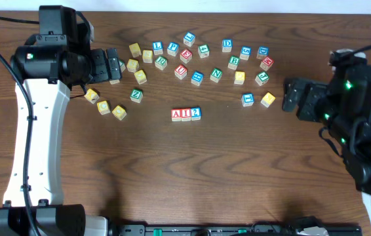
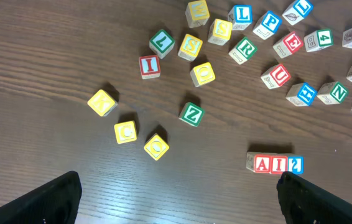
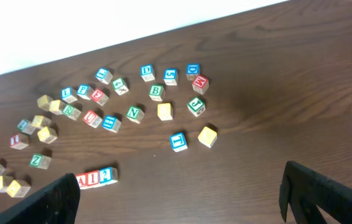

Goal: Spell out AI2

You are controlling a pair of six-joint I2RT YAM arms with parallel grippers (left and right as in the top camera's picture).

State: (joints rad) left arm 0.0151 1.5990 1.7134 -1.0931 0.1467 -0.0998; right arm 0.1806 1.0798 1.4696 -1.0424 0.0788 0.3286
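Three blocks stand touching in a row on the table: a red A (image 1: 176,115), a red I (image 1: 185,115) and a blue 2 (image 1: 196,113). The row also shows in the left wrist view (image 2: 274,163) and in the right wrist view (image 3: 95,178). My left gripper (image 1: 113,67) is open and empty at the far left, high above the table and apart from the row. My right gripper (image 1: 292,95) is open and empty at the right, high above the table.
Several loose letter blocks lie in an arc behind the row, from yellow ones (image 1: 103,107) at the left to a yellow one (image 1: 248,99) at the right. The table's far edge runs behind them.
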